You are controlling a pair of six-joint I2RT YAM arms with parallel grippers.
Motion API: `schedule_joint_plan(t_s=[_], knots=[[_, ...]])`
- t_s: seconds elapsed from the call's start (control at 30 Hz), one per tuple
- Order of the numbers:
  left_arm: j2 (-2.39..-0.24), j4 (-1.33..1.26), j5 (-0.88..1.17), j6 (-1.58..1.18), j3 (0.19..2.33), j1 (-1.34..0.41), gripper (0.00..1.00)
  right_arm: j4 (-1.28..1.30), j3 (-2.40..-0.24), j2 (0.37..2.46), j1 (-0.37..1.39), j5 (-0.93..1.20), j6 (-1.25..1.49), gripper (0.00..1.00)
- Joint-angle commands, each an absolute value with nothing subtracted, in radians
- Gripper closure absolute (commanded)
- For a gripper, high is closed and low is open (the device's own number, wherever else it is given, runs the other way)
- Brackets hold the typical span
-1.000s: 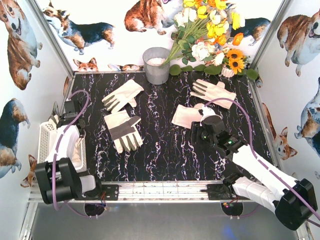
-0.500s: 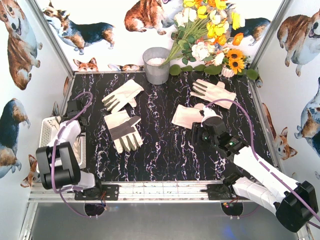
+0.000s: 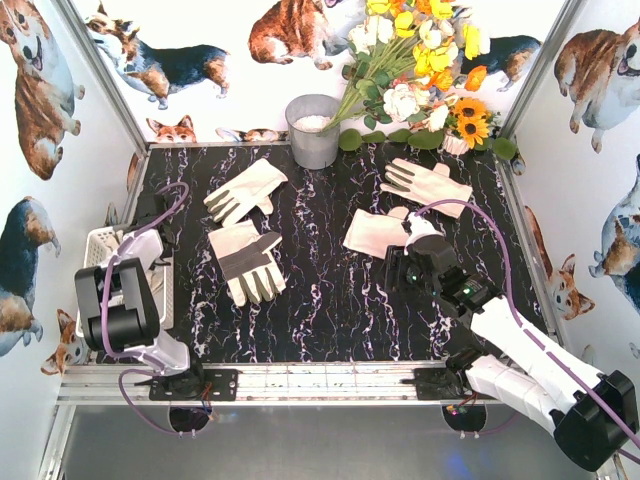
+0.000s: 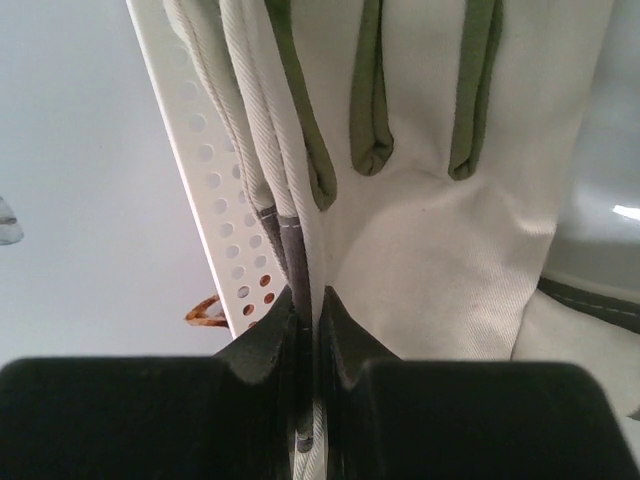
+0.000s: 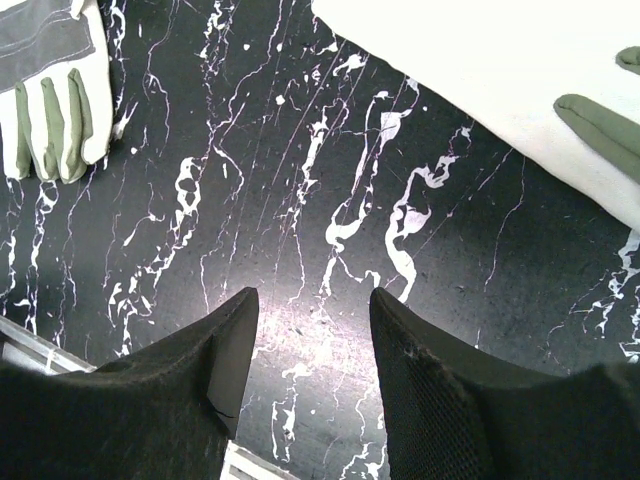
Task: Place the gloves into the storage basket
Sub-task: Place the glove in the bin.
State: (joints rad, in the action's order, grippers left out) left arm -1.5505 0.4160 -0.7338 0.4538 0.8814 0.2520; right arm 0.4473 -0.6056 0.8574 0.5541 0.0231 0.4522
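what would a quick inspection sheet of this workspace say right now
surface: black marbled table, nothing spilled seen
job's things: four gloves flat on table; fifth glove beside storage basket wall
clutter: grey bucket, flower bunch at back
grippers: left gripper shut on fifth glove; right gripper open over bare table
cables: purple cable looped on each arm
surroundings: corgi-print walls

Four cream gloves [image 3: 248, 262] lay flat, spread apart on the dark tabletop [image 3: 330, 300]; a fifth glove [image 4: 440, 200], olive-patched, rested against the white storage basket [image 4: 210, 220] wall.
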Motion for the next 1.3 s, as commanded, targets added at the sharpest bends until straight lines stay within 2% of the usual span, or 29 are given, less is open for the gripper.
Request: schedule_joint_plan(t_s=[0.0,0.13,0.17,0.23,0.37,0.4,0.7,0.9,1.1,1.27], knots=[[-1.606,0.36,-0.832,0.459,0.924,0.27,1.0,0.411,-0.608,0.857,0.549,0.04,0.457,0.49],[-1.63,0.36,-0.886,0.446,0.962,0.27,0.98,0.428,-0.617,0.857,0.549,0.019,0.437,0.49],[-1.631,0.356,-0.898,0.446,0.964,0.27,0.78,0.431,-0.619,0.859,0.549,0.018,0.433,0.49],[-1.625,0.347,-0.916,0.444,0.961,0.27,0.62,0.433,-0.623,0.864,0.549,0.019,0.427,0.49],[-1.588,0.313,-0.919,0.44,0.932,0.27,0.39,0.434,-0.63,0.868,0.549,0.028,0.424,0.49],[-1.576,0.307,-0.919,0.438,0.925,0.27,0.36,0.434,-0.632,0.868,0.549,0.028,0.425,0.49],[-1.401,0.328,-0.849,0.34,0.921,0.27,0.23,0.46,-0.645,0.846,0.549,0.023,0.428,0.49],[-1.251,0.419,-0.751,0.215,0.955,0.268,0.19,0.479,-0.636,0.765,0.549,-0.008,0.423,0.47],[-1.077,0.469,-0.468,0.137,0.963,0.26,0.12,0.51,-0.635,0.722,0.548,-0.028,0.411,0.43],[-1.023,0.524,-0.324,0.115,0.953,0.2,0.08,0.501,-0.631,0.731,0.548,0.004,0.451,0.42]])
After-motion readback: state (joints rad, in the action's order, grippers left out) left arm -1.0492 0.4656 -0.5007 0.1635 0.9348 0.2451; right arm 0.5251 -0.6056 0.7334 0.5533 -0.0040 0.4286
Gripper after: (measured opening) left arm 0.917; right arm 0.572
